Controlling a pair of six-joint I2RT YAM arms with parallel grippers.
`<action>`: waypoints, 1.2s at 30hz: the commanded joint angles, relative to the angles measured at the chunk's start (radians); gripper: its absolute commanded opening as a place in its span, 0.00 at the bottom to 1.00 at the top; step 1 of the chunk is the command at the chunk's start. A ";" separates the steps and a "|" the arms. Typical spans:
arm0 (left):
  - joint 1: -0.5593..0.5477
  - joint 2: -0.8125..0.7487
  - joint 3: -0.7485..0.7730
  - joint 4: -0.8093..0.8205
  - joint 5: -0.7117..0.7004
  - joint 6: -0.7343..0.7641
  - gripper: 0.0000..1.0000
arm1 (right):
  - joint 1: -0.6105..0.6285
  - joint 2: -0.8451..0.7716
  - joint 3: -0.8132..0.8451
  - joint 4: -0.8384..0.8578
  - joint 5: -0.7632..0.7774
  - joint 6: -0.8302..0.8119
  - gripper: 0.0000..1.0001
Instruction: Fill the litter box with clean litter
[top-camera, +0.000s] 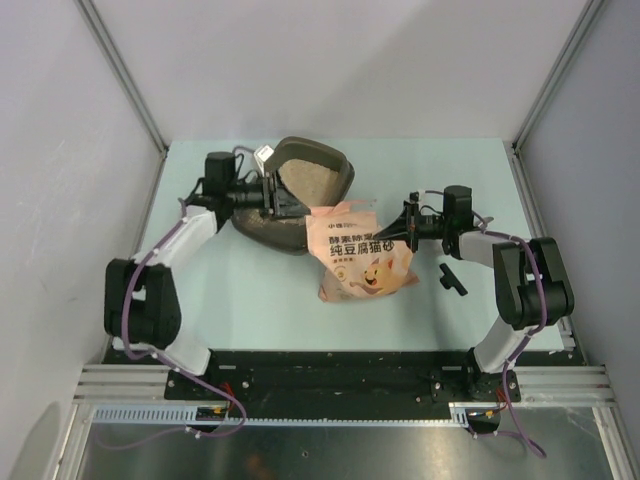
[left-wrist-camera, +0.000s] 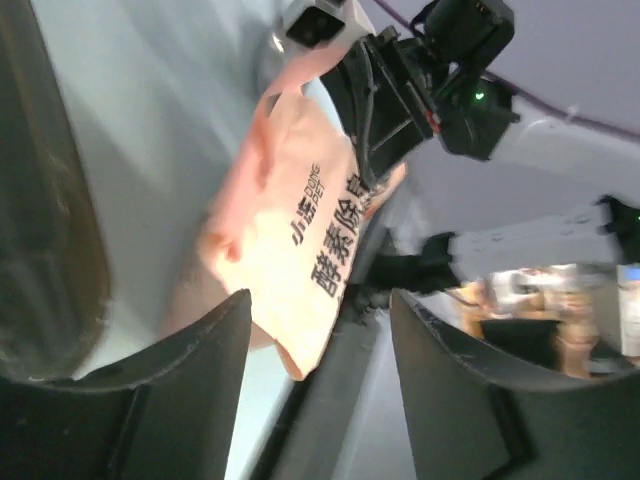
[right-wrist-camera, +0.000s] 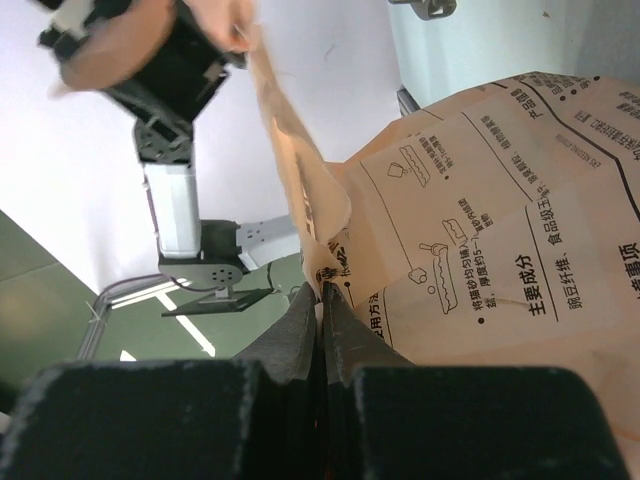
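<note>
While right jaws pinch one bag (top-camera: 365, 262), one litter box (top-camera: 337, 156) (litter (top-camera: 300, 182) inside) beside.

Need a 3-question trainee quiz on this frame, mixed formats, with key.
1. True or false: the right tool is shut on the pink litter bag.
2. The left tool is: A) open B) shut on the bag C) out of view.
3. Fill in: pale litter already lies in the ____.
Key: 1 true; 2 A; 3 litter box.
</note>
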 joint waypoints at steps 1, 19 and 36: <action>-0.002 -0.153 0.141 -0.217 -0.216 0.459 0.66 | 0.001 -0.017 0.063 0.095 -0.083 0.065 0.00; -0.540 -0.105 0.187 -0.303 -0.552 1.371 0.92 | -0.009 -0.048 0.063 0.067 -0.097 0.022 0.00; -0.554 0.034 0.187 -0.359 -0.534 1.389 0.66 | -0.015 -0.053 0.063 -0.002 -0.105 -0.031 0.00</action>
